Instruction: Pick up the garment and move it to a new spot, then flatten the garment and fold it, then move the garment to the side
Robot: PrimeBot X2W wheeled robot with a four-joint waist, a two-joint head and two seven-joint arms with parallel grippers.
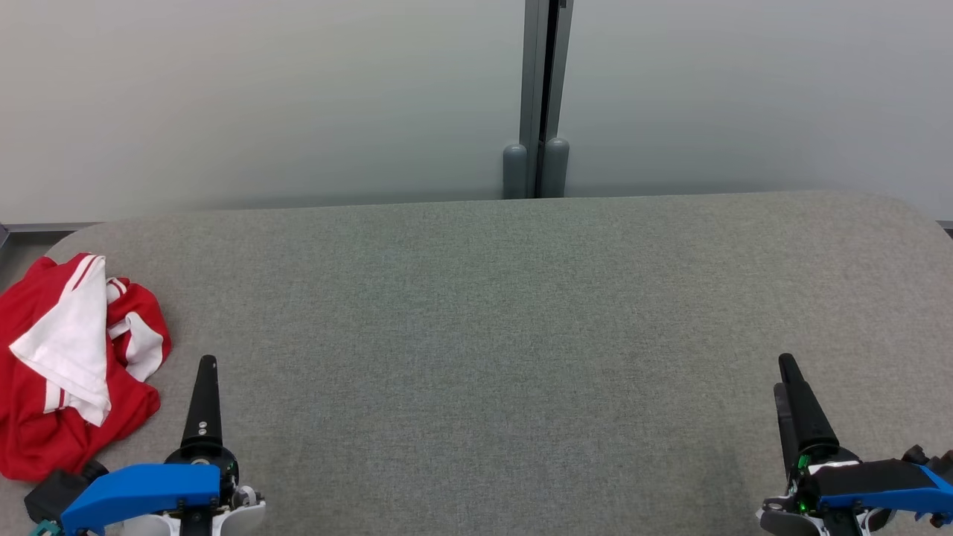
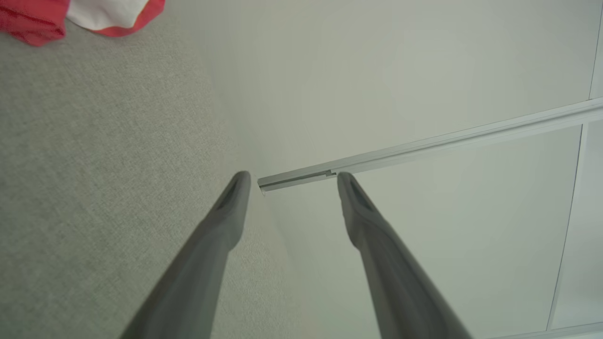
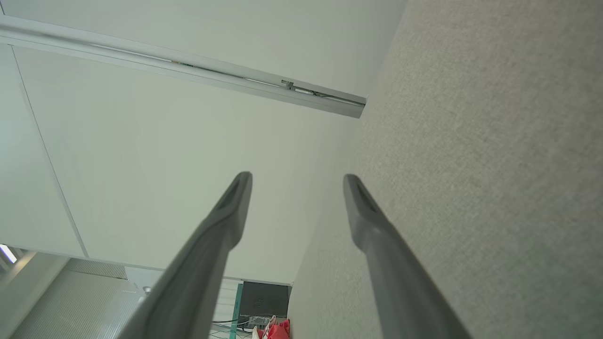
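Nearest, at the lower left: left gripper (image 1: 208, 365), dark fingers pointing away across the grey fabric tabletop (image 1: 484, 313). Edge-on from the head; in the left wrist view plainly spread wide, with nothing between the fingers.

At the lower right, level with it: right gripper (image 1: 786, 366), likewise spread apart and holding nothing, well apart from the left one.

Just to the left of the left gripper, clear of its fingers: garment (image 1: 67, 372), red with white stripes and a white panel, crumpled in a heap at the tabletop's left end near the rounded corner.

Low in the right wrist view: small red-and-white scrap (image 3: 275, 329), possibly the same garment, too small to tell.

Farther back: bare cloth up to the far edge.

Beyond that: pale wall panels (image 1: 260, 97), joined by a grey upright post (image 1: 540, 97).
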